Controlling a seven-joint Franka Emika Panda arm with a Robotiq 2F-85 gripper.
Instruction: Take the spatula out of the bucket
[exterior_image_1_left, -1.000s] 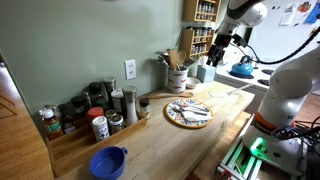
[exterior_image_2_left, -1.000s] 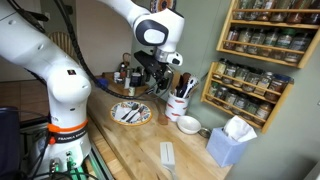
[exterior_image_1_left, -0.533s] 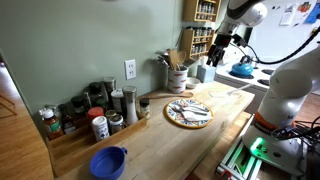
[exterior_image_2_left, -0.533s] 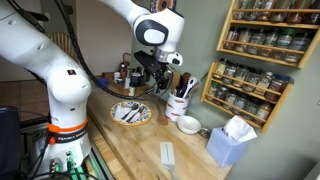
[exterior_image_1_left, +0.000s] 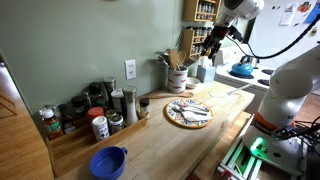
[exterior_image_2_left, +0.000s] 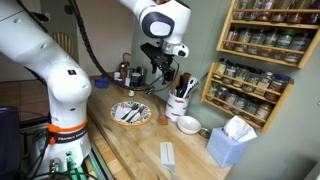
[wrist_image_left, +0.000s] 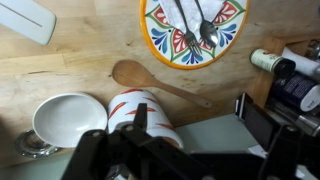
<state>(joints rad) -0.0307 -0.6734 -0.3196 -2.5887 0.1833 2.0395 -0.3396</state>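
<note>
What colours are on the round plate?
The plate has an orange rim and green, blue and red patterns on white, clearest in the wrist view.

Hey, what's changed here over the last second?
The hand has lifted a little higher above the bucket; it is open and holds nothing. The bucket, the plate and the blue bowl have not moved.

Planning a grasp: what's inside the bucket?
Utensils rise from the bucket in both exterior views. Its wall hides their lower ends; the gripper partly covers its mouth in the wrist view.
</note>
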